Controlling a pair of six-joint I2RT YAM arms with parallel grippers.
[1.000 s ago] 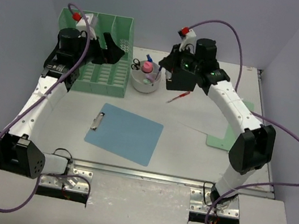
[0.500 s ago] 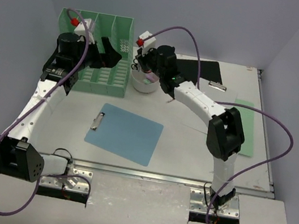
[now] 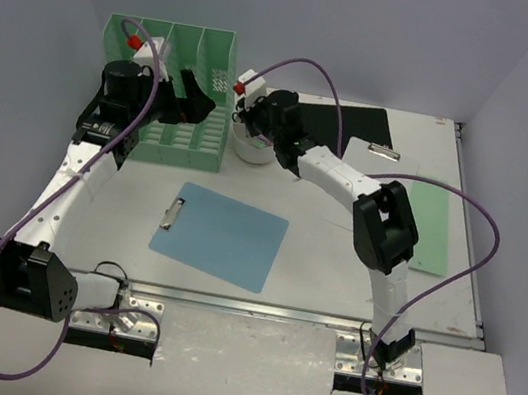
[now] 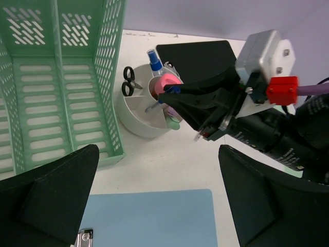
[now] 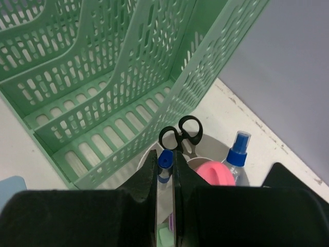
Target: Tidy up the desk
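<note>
The white desk (image 3: 121,204) carries a round white pen holder (image 3: 252,147) beside the mint-green rack (image 3: 172,111). My right gripper (image 3: 252,123) hangs right over the holder, shut on a blue-capped pen (image 5: 165,159) that points down into it. Black scissors (image 5: 180,131), a blue spray bottle (image 5: 236,152) and a pink item (image 5: 208,172) stand in the holder (image 4: 139,116). My left gripper (image 4: 158,154) is open wide and empty, above the desk between the rack (image 4: 61,87) and the blue clipboard (image 4: 149,216). In the left wrist view the right gripper (image 4: 172,93) shows over the holder.
A blue clipboard (image 3: 220,234) lies at the desk's middle front. A black notebook (image 3: 358,122) is at the back, with a pale clipboard (image 3: 381,166) and a green folder (image 3: 432,226) to the right. Lavender walls enclose the desk.
My right arm has swung left, from over the desk right of the holder to directly above it, staying shut. The black notebook and green folder are now uncovered. The left arm barely moved.
</note>
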